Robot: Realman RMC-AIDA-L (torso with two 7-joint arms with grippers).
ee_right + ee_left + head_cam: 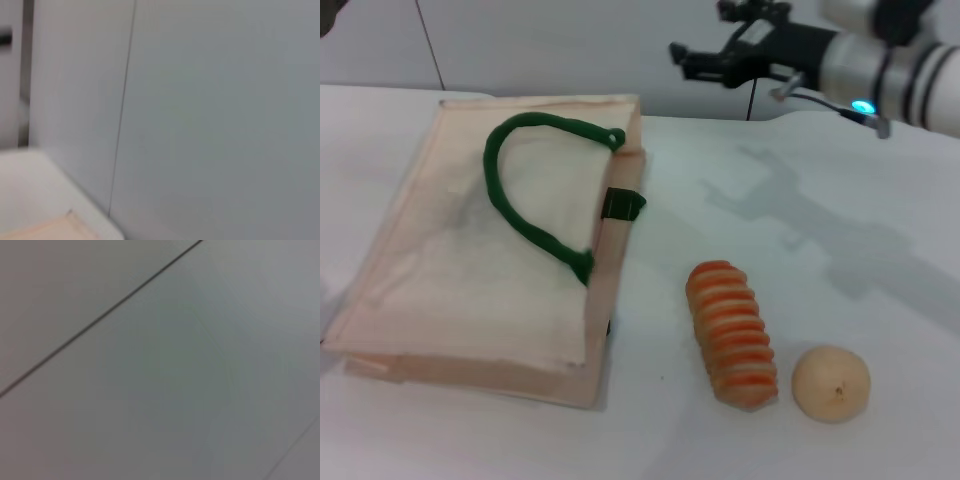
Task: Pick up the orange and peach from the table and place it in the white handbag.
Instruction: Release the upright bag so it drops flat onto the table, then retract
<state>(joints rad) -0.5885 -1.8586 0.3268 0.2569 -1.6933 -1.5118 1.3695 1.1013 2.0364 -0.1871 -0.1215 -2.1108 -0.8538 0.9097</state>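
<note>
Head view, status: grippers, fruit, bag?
Right gripper raised beyond table's far edge. Left arm unseen. White handbag lying flat; orange and peach not visible. Striped roll, beige ball remain.

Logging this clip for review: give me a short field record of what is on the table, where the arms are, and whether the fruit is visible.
bag: white handbag lying flat on the robot's left side of the table, green handle on top
orange: not visible
peach: not visible
other items: striped bread roll and pale beige ball, right of the bag
right gripper: raised at the far edge, nothing visibly held
left gripper: not in view
</note>
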